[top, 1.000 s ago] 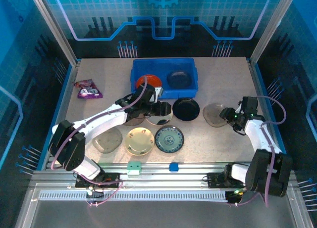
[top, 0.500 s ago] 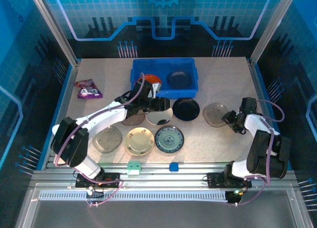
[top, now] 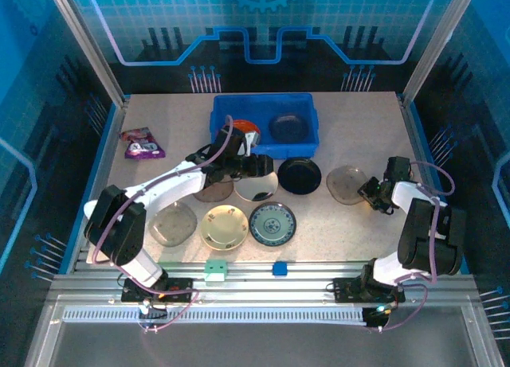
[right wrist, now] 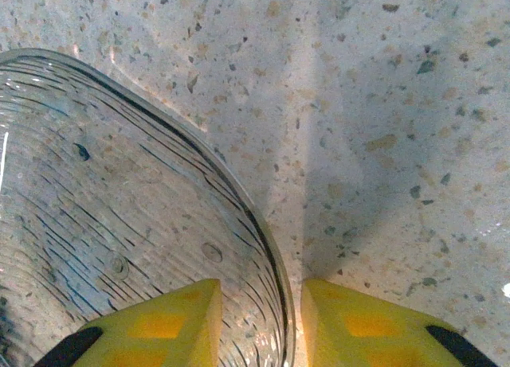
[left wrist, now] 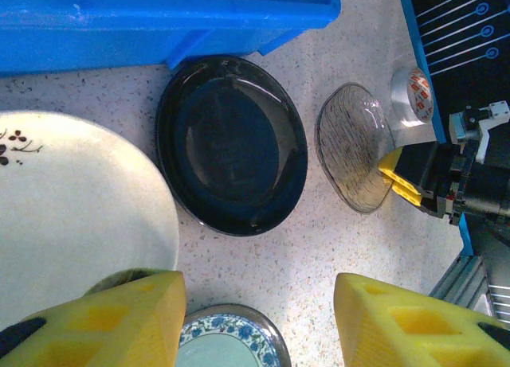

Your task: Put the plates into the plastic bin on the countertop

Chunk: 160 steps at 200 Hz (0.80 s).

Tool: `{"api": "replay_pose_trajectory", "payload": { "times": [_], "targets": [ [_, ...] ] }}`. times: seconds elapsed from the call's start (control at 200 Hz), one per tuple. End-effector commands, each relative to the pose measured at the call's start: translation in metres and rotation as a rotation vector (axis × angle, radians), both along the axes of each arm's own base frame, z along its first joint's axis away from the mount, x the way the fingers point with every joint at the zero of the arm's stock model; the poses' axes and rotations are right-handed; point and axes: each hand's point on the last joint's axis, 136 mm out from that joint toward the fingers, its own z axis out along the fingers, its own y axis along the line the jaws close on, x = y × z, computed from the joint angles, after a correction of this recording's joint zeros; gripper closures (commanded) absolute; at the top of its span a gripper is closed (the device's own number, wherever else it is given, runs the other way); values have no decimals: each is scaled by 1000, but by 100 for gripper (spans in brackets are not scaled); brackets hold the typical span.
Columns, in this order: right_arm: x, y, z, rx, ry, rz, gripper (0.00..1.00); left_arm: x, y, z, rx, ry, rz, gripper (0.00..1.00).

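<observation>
The smoky glass plate [right wrist: 119,208], near-round with fine ribbed streaks and a thin dark rim, lies flat, hollow up, on the speckled beige bench [right wrist: 382,104], apart from the blue plastic bin [left wrist: 159,25]. The right claw [right wrist: 261,327] sets its yellow pads narrowly astride that rim; whether they pinch it I cannot tell. The left claw [left wrist: 259,319] is half open, empty.

The plastic bin [top: 263,99] stands at the back middle of the countertop [top: 358,120] with two plates [top: 288,126] side by side in it; a snack packet [top: 143,142] lies to its left. Before the bin four plates [top: 300,176] lie in a row, three more plates [top: 225,227] nearer, leftward.
</observation>
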Motion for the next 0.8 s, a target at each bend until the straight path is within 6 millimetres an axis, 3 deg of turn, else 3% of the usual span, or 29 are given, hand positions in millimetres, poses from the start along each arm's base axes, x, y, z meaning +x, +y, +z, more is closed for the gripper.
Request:
{"api": "replay_pose_trajectory", "payload": {
  "times": [0.0, 0.265, 0.58, 0.675, 0.795],
  "targets": [
    [3, -4, 0, 11, -10, -19, 73, 9, -8, 10, -32, -15, -20, 47],
    [3, -6, 0, 6, -12, -26, 77, 16, -13, 9, -27, -15, -36, 47],
    [-2, -14, 5, -34, -11, -60, 100, 18, -14, 9, -25, -17, -37, 47],
    [-4, -21, 17, -73, -40, -91, 100, 19, -13, 11, -23, -21, -37, 47],
    [-5, -27, 46, -125, -109, -118, 100, 21, -12, 13, -18, -29, -35, 47]
  ]
}}
